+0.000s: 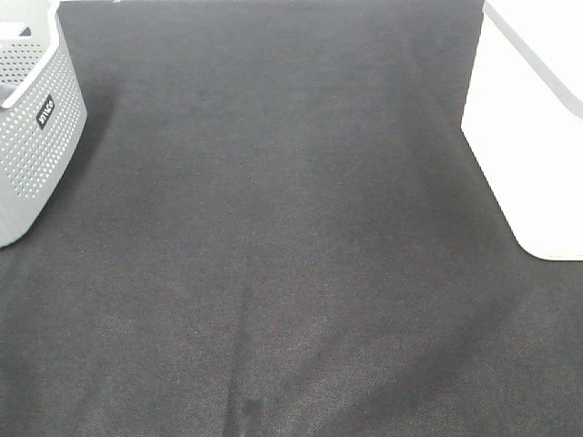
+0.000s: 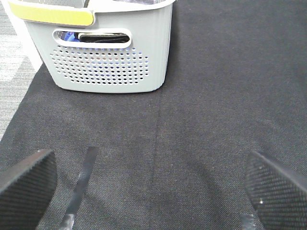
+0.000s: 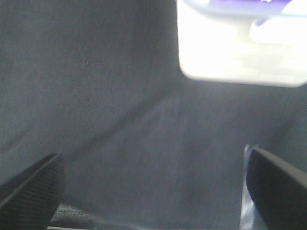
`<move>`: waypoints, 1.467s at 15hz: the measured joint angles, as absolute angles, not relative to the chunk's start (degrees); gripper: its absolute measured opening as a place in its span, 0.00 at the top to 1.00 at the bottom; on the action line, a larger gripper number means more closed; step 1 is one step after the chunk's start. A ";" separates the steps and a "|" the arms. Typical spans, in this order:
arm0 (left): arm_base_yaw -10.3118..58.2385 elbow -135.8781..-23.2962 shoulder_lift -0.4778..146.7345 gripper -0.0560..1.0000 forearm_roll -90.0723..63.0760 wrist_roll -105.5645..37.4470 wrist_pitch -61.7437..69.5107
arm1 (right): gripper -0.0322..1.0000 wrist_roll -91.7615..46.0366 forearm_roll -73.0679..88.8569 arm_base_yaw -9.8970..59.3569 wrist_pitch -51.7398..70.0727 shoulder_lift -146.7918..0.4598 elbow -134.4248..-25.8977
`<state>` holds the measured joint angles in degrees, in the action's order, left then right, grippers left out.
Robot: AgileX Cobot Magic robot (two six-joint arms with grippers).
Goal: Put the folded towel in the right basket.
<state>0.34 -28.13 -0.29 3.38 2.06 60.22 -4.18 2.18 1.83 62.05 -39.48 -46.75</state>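
Note:
No folded towel shows on the black cloth point(image 1: 273, 228). The right basket point(image 1: 528, 146) is white and stands at the far right; it also shows in the right wrist view point(image 3: 235, 62), blurred, with something purple point(image 3: 244, 5) at its rim that I cannot identify. My right gripper point(image 3: 153, 191) is open and empty over bare cloth, short of that basket. My left gripper point(image 2: 148, 191) is open and empty, facing the grey perforated basket point(image 2: 110, 62). Neither gripper shows in the exterior view.
The grey basket point(image 1: 36, 137) stands at the far left and holds dark and blue items point(image 2: 91, 37); it has a yellow-green rim strip point(image 2: 53, 14). The cloth's left edge borders grey floor point(image 2: 14, 57). A crease point(image 1: 244, 364) runs down the cloth near the front.

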 joint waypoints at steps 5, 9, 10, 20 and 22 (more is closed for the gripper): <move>0.34 -28.13 -0.29 0.01 3.38 2.06 60.22 | 0.03 -4.87 2.46 1.83 62.34 -13.92 -31.23; 0.34 -28.13 -0.29 0.01 3.38 2.06 60.22 | 0.03 -4.98 2.75 1.83 63.37 -0.11 -26.53; 0.34 -28.13 -0.29 0.01 3.38 2.06 60.22 | 0.03 -4.98 2.86 1.83 63.37 0.17 -26.53; 0.34 -28.13 -0.29 0.01 3.38 2.06 60.22 | 0.03 -4.98 6.02 1.83 63.37 0.23 -26.41; 0.34 -28.13 -0.29 0.01 3.38 2.06 60.22 | 0.03 -4.98 6.30 1.83 63.37 0.23 -26.41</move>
<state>0.34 -28.13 -0.29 3.38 2.06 60.22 -4.98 6.30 1.83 63.37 0.23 -26.41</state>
